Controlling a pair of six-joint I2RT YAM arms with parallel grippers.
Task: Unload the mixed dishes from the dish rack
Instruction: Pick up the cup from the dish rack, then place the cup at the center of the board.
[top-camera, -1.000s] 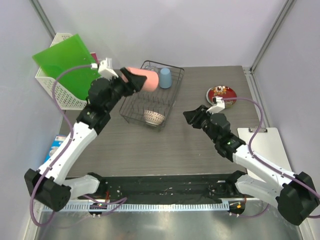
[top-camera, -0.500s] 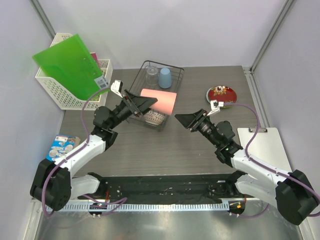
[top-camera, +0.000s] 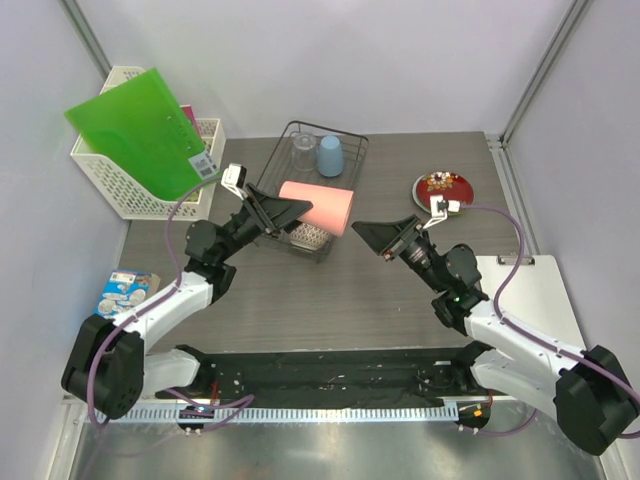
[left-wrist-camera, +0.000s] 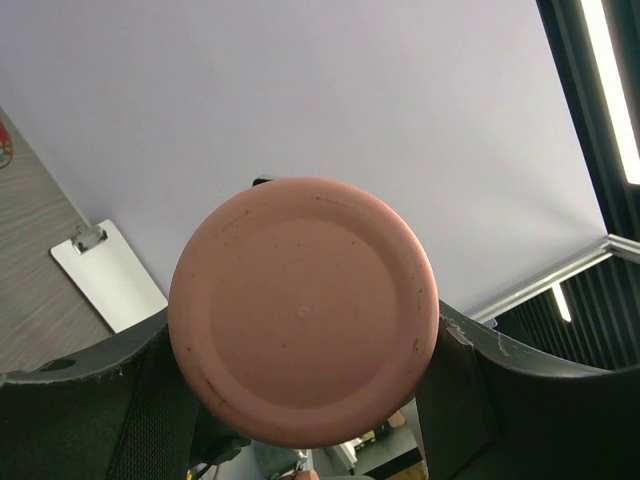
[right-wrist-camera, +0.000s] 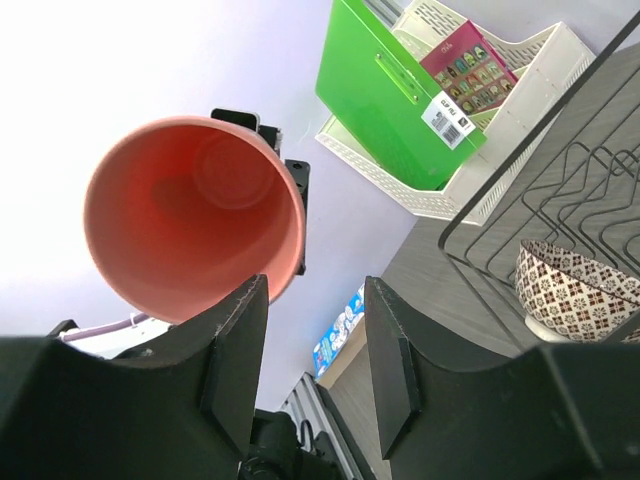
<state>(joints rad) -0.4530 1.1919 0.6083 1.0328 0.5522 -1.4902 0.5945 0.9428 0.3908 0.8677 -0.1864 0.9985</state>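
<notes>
My left gripper (top-camera: 290, 210) is shut on the pink cup (top-camera: 318, 206) and holds it sideways in the air over the near end of the black wire dish rack (top-camera: 345, 170). The cup's base fills the left wrist view (left-wrist-camera: 303, 310); its open mouth faces the right wrist camera (right-wrist-camera: 190, 218). My right gripper (top-camera: 372, 235) is open and empty, a short way right of the cup's mouth. In the rack are a light blue cup (top-camera: 330, 155), a clear glass (top-camera: 303, 152) and the white bowl with reddish pattern (right-wrist-camera: 575, 290). The red patterned plate (top-camera: 443, 187) lies on the table at right.
A white lattice basket (top-camera: 110, 185) with a green folder (top-camera: 140, 125) stands at the back left. A white clipboard (top-camera: 535, 290) lies at the right edge. A blue packet (top-camera: 125, 292) lies at the left edge.
My left arm swung level, nearer and toward the middle, with the pink cup, from above the rack's far left to over its near end. My right gripper rose and turned toward the cup.
</notes>
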